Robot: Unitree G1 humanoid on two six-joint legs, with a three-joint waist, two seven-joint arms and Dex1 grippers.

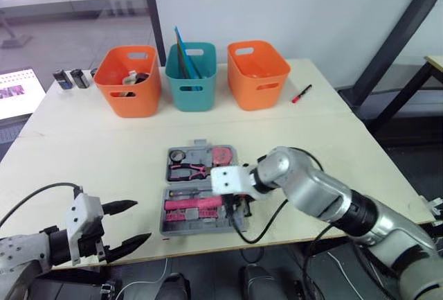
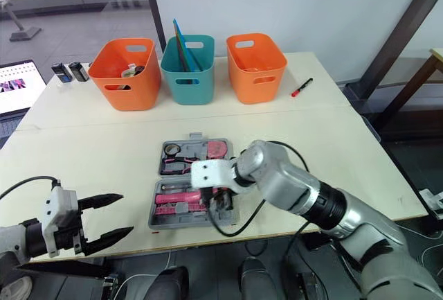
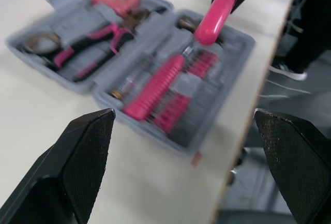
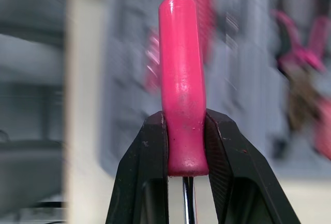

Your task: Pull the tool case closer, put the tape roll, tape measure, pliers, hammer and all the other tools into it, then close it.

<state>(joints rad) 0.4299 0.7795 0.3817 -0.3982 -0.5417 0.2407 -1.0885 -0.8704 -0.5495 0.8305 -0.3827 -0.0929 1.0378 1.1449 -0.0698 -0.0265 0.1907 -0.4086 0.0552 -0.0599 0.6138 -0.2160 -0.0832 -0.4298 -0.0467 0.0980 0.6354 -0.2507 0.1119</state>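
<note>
The gray tool case [image 1: 188,231] lies open on the table [image 1: 83,147], close to the near edge and about in the middle. The pliers [image 1: 187,170] and the pink tape measure [image 1: 222,156] sit in its far half, and more pink tools lie in the near half. The right gripper [image 4: 185,131] is squeezed tight on a tool with a pink handle [image 4: 181,69] and holds it just over the right end of the near half. It is a screwdriver, because a thin metal shaft comes out of its handle. The left gripper [image 1: 138,221] hangs to the near left of the case, away from it, with its fingers spread wide and nothing in them. I think the robot is on the packing step. Next, the pink tool should go down into its slot, lined up so it lies flat, and then be let go. If it sticks up, the lid may not shut.
</note>
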